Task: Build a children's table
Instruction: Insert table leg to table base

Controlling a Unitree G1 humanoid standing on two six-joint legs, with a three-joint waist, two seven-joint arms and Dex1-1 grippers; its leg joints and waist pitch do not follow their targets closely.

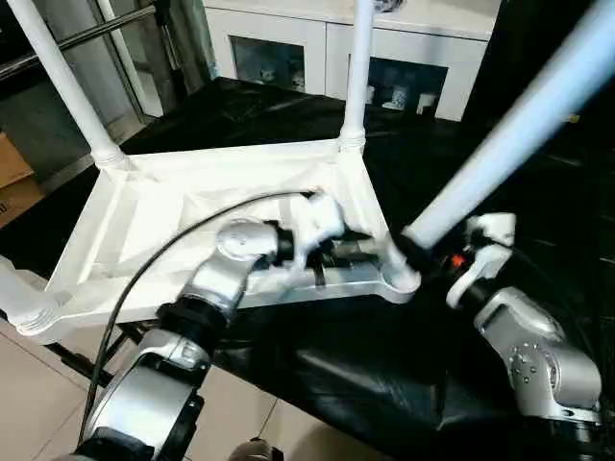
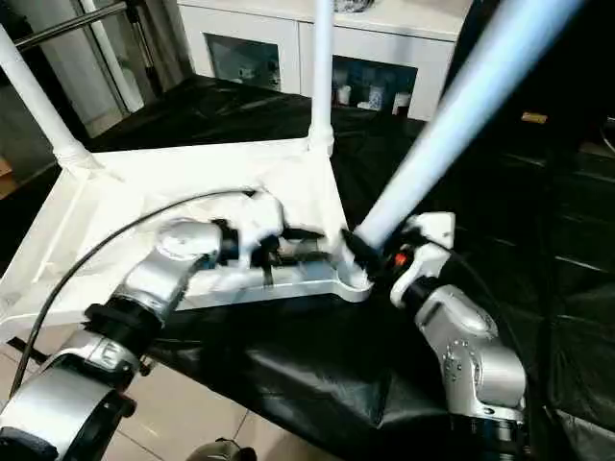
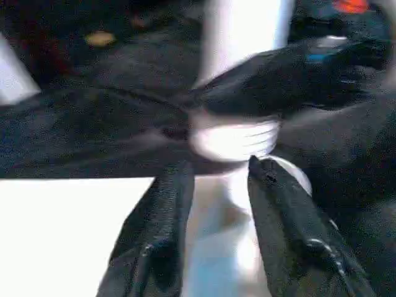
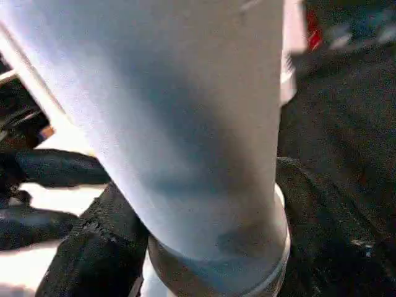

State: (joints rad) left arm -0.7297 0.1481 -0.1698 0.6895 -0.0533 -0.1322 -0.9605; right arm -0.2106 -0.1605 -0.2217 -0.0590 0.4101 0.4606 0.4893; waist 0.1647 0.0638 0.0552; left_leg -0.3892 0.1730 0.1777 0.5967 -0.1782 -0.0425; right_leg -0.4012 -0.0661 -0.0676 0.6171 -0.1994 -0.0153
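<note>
The children's table top (image 1: 192, 216) lies upside down on a black-covered surface, ribbed underside up. Legs stand in the far-left corner (image 1: 62, 82), the far-right corner (image 1: 358, 67) and the near-left corner (image 1: 24, 303). My right gripper (image 1: 415, 240) is shut on the lower end of a fourth leg (image 1: 519, 125), which leans up to the right. The leg's threaded end (image 3: 234, 137) sits at the near-right corner socket (image 1: 399, 280). My left gripper (image 1: 360, 252) is shut on the top's rim just beside that socket, its fingers (image 3: 161, 216) either side of the white plastic.
A white glass-door cabinet (image 1: 384, 48) stands behind the work surface. The black cloth (image 1: 384, 355) hangs over the near edge above a tiled floor. A black cable (image 1: 154, 259) arcs over the table top to my left wrist. A cardboard box (image 1: 14, 173) sits far left.
</note>
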